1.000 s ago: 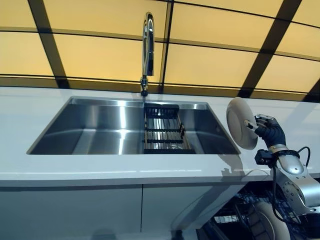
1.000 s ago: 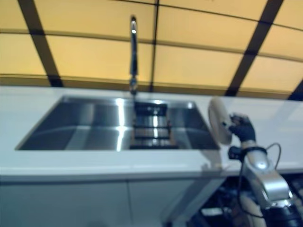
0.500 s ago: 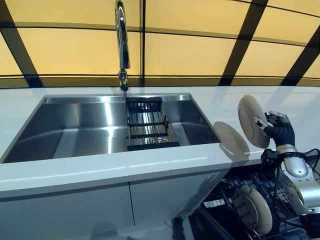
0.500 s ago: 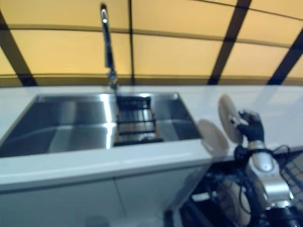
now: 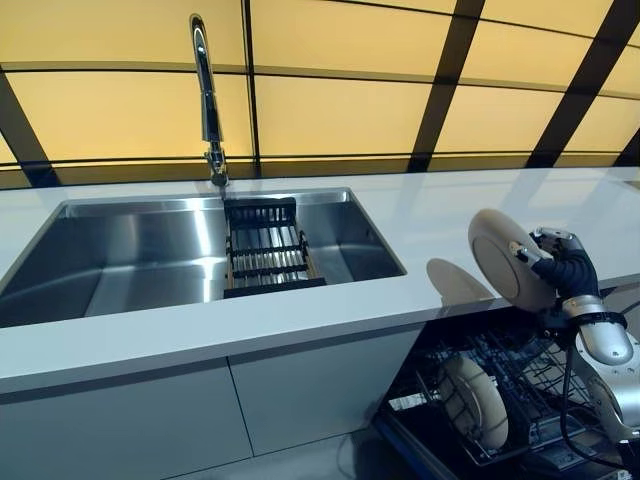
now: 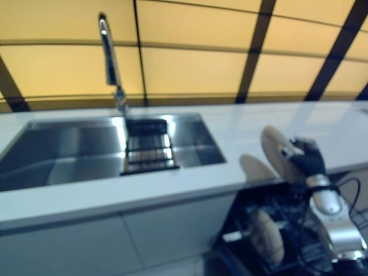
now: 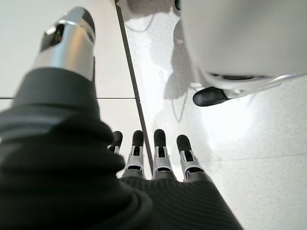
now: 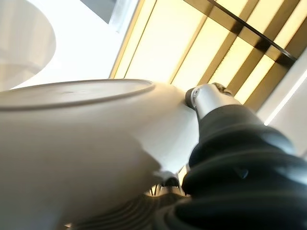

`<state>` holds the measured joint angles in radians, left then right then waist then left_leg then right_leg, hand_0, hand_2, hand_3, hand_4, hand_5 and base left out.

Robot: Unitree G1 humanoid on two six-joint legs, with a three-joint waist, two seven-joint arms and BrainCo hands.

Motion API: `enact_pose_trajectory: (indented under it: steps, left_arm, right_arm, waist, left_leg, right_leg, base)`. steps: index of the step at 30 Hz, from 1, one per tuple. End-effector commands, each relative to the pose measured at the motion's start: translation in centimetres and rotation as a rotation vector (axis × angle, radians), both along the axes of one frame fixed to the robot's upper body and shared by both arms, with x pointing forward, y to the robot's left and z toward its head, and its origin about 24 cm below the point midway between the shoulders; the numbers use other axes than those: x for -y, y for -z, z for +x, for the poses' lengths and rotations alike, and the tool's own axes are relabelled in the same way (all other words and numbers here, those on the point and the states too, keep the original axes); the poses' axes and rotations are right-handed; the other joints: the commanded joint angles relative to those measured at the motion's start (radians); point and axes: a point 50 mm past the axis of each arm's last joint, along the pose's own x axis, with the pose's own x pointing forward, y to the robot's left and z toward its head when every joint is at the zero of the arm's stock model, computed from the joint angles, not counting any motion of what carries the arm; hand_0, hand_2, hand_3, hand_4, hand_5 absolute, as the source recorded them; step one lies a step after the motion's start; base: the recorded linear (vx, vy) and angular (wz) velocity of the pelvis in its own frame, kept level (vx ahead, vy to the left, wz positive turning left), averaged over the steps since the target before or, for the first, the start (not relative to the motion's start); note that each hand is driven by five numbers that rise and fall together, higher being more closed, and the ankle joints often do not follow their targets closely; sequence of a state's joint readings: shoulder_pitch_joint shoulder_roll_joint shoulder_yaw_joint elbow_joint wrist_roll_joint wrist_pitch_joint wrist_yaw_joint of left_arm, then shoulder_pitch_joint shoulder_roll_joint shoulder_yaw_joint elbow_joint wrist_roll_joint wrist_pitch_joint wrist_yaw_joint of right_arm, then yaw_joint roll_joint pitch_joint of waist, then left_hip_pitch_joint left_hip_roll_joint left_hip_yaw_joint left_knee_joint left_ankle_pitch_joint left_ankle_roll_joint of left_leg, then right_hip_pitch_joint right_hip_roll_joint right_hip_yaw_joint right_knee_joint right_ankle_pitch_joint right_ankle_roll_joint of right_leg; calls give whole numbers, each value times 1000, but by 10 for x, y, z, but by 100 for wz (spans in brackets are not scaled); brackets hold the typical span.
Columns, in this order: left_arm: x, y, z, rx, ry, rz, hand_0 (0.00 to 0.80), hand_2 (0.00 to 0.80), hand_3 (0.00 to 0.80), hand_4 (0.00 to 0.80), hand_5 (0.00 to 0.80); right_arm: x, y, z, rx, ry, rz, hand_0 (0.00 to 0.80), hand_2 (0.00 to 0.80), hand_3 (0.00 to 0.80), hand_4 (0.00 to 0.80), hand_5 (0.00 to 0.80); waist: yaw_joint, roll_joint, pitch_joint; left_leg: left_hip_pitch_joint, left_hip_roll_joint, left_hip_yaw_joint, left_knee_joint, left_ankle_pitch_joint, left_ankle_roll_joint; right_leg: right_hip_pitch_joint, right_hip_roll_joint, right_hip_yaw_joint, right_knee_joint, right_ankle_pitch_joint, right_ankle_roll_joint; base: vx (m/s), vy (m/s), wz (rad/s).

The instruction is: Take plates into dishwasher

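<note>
My right hand [image 5: 566, 272] is shut on a white plate [image 5: 506, 257], holding it nearly on edge above the front edge of the countertop [image 5: 440, 215], right over the open dishwasher rack [image 5: 520, 385]. In the right wrist view the plate [image 8: 81, 143] fills most of the picture, with the thumb [image 8: 211, 98] pressed against it. Another white plate [image 5: 478, 400] stands upright in the rack below. My left hand [image 7: 153, 158] shows only in its own wrist view, fingers straight and hanging over the floor, holding nothing.
A steel sink [image 5: 130, 255] with a tall tap [image 5: 208, 95] is set in the white counter, and a black drying rack [image 5: 263, 255] lies in its right part. White cabinet fronts [image 5: 200, 420] run under the counter, left of the dishwasher.
The camera has swung to the right, so the sink slid left in view and more of the dishwasher rack shows. My right hand has carried the plate a little way, at about the same height.
</note>
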<state>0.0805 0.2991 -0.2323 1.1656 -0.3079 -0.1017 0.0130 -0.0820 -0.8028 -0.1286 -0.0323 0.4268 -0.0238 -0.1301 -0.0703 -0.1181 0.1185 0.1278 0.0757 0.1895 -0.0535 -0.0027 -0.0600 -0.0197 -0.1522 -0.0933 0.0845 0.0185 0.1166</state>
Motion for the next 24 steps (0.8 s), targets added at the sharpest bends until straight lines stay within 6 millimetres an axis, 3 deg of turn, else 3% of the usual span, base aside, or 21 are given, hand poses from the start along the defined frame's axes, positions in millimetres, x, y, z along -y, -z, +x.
enact_pose_trajectory:
  steps: [1,8,24]
  left_arm:
    - [-17,-7,10,52,-7,41,0,0,0,0,0]
    - [-23,-8,7,51,-14,62,0,0,0,0,0]
    - [-23,-9,12,59,1,64,0,0,0,0,0]
  right_arm:
    - [11,-54,-3,200,-11,-31,800,800,800,800,800]
    - [32,-65,-19,196,25,-37,800,800,800,800,800]
    - [46,-72,-44,199,46,-52,800,800,800,800,800]
  waist:
    - [3,10,-14]
    - [-13,-4,-29]
    - [-73,10,-51]
  left_leg:
    - [-31,-49,0,13,-46,118]
    - [-35,-15,29,-8,-21,87]
    - [-57,36,75,-25,26,24]
  right_leg:
    - [-20,-28,40,136,90,38]
    - [7,14,20,59,42,24]
    - [33,86,37,-64,-2,-34]
  base:
    - [-65,-213,1]
    - [-46,-146,-1]
    - [-61,-104,-10]
